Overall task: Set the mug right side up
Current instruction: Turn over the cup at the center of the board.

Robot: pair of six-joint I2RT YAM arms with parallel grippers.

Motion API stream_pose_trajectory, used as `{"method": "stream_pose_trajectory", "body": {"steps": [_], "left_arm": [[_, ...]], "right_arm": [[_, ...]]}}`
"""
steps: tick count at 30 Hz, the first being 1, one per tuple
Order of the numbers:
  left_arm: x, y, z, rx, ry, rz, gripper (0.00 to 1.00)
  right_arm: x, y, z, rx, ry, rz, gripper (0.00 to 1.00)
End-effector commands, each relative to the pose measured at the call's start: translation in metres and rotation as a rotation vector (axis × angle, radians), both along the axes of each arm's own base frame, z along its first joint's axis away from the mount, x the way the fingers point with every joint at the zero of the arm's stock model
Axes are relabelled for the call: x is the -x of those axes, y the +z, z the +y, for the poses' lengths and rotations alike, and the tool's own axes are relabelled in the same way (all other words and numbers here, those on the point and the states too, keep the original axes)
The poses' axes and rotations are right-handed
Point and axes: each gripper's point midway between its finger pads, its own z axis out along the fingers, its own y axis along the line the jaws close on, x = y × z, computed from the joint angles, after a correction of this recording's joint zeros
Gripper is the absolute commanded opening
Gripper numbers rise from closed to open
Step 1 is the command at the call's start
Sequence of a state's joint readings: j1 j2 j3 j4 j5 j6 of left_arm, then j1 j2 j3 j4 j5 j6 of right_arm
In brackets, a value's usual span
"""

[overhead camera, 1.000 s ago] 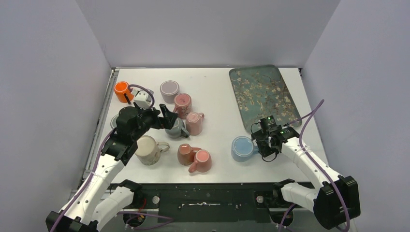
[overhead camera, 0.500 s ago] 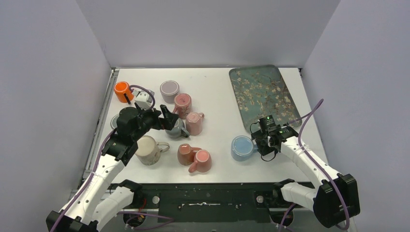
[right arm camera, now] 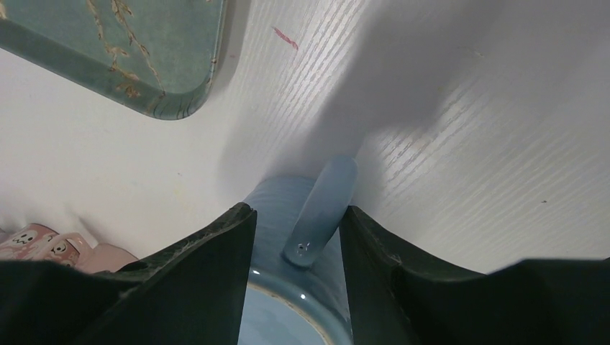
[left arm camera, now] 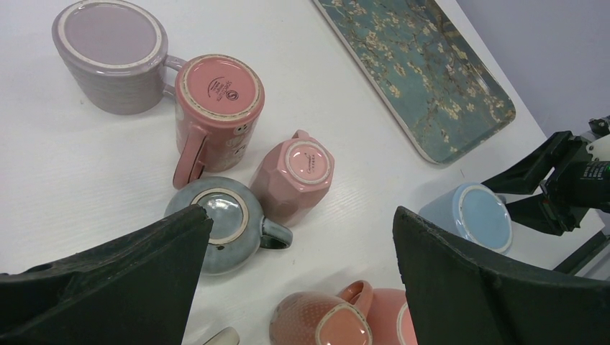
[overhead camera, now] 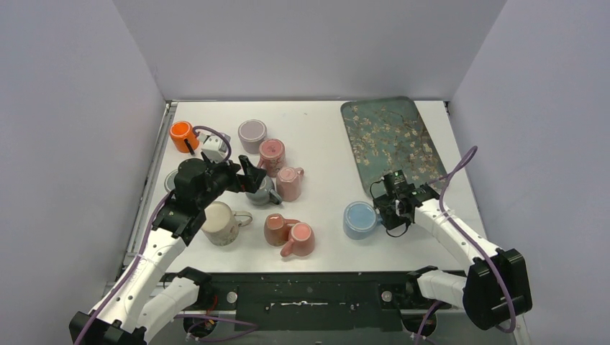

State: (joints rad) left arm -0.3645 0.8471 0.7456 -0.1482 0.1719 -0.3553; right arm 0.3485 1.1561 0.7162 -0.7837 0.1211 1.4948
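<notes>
The light blue mug (overhead camera: 357,219) stands upside down on the white table, base up, near the tray's front corner. It also shows at the right edge of the left wrist view, blue mug (left arm camera: 476,215). My right gripper (overhead camera: 385,208) is low at the mug's right side. In the right wrist view, my right gripper (right arm camera: 297,212) straddles the mug's handle (right arm camera: 325,205). The right finger lies against the handle and a gap remains on the left. My left gripper (overhead camera: 248,176) hangs wide open above the grey-blue mug (left arm camera: 216,226), holding nothing.
A floral tray (overhead camera: 392,140) lies at the back right. Left of centre are several mugs: orange (overhead camera: 183,136), lilac (overhead camera: 252,134), pink (overhead camera: 272,154), faceted pink (overhead camera: 289,183), cream (overhead camera: 220,223) and two salmon ones (overhead camera: 288,233). Walls enclose the table.
My right gripper's jaws have narrowed around the blue mug's handle and the wrist has edged slightly towards the mug. The left arm has not moved.
</notes>
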Motion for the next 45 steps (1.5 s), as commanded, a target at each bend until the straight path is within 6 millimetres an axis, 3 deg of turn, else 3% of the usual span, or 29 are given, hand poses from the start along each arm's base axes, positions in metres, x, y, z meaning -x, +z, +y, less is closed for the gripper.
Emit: {"method": "stream_pose_trajectory", "body": {"steps": [1,8,17,28,45], "left_arm": [[-0.002,0.025,-0.003,0.036,-0.013,-0.082,0.96],[-0.002,0.021,-0.003,0.043,-0.010,-0.072,0.96],[-0.003,0.021,-0.002,0.041,0.001,-0.068,0.95],[-0.001,0.018,-0.001,0.035,0.000,-0.058,0.95],[-0.001,0.015,-0.009,0.061,-0.023,-0.010,0.89]], "right_arm": [[-0.013,0.007,0.008,-0.019,-0.002,-0.023,0.46],[-0.019,0.005,0.009,-0.016,0.013,-0.039,0.42],[-0.026,0.008,0.029,-0.089,0.108,-0.051,0.37],[-0.030,0.028,0.046,-0.186,0.191,-0.186,0.00],[-0.051,0.088,0.057,-0.198,0.345,-0.542,0.00]]}}
